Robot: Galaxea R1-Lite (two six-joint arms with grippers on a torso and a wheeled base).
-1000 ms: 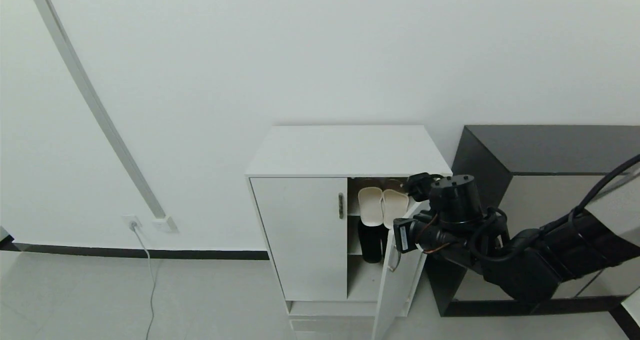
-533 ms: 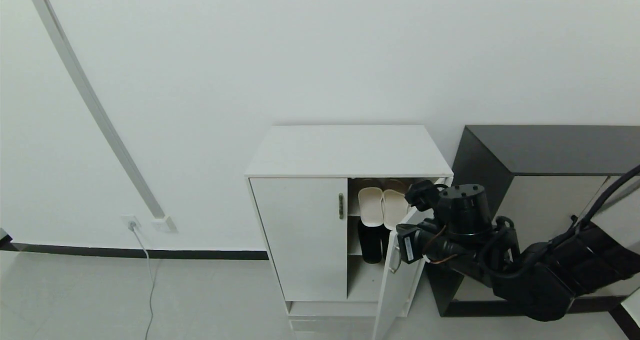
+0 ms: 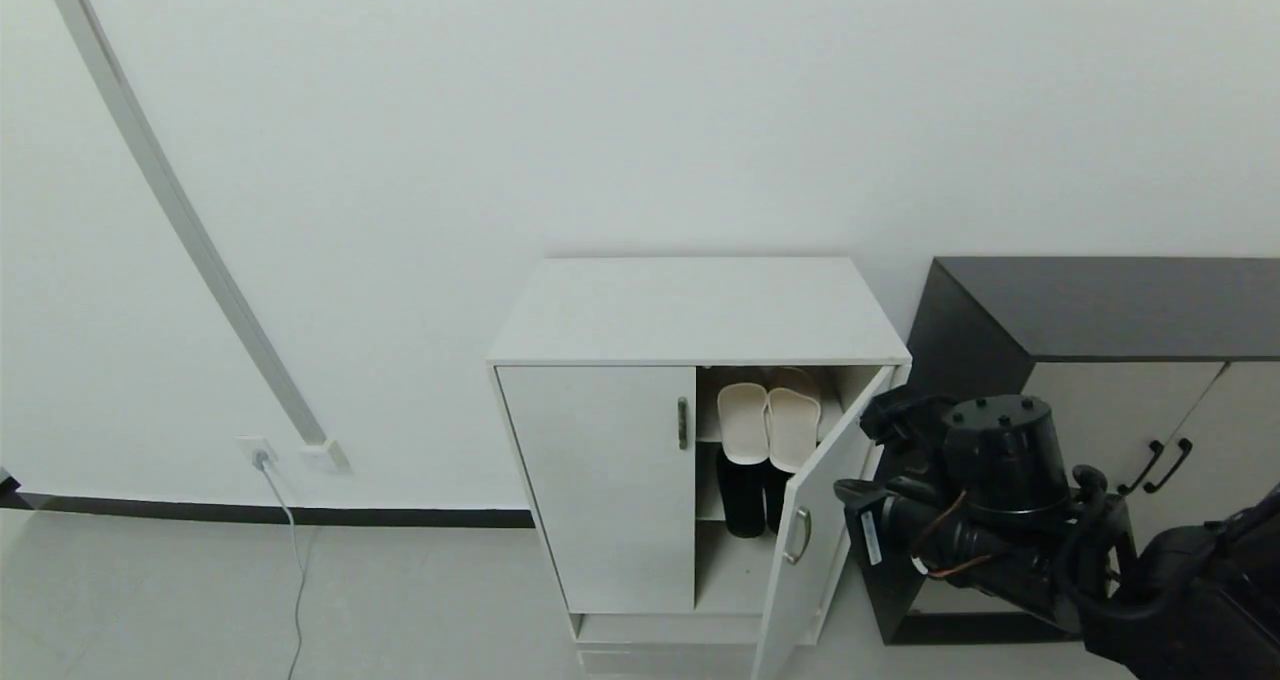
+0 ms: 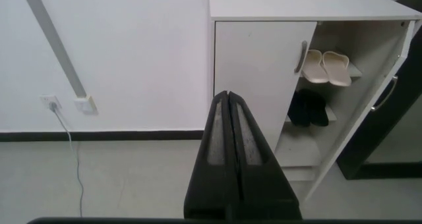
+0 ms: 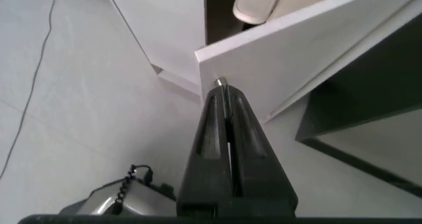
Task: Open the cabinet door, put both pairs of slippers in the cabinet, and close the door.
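Both pairs in: beige slippers [image 3: 768,423] side by side on the top shelf, black slippers [image 3: 748,495] on the shelf below, both in the right half of the white cabinet [image 3: 690,310]. Left door [image 3: 600,480] is shut. The right door [image 3: 815,520] stands swung out at an angle, handle [image 3: 797,537] on its outer face, so closing looks like the only step left. Right gripper [image 5: 224,95] has its jaws pressed together with nothing between them. It sits on the outer side of the right door near the top free corner, tip right at the panel; cannot tell if it actually touches. Left gripper [image 4: 228,102] also has its jaws closed flat and empty, well back from the cabinet and facing the left door. Dark cabinet [image 3: 1100,300] stands just beside the white one on the hinge side, and a wall socket with cable [image 3: 262,453] is well off on the other side. Risks: the beige heels seem to hang past the shelf front, so the door may catch them and bounce back or stay ajar. A narrow closed tip pushing near an edge could slide off the panel. A hard shove could rebound the door or rock the cabinet. The arm is tight against the dark cabinet, so a wide sweep could clip it.
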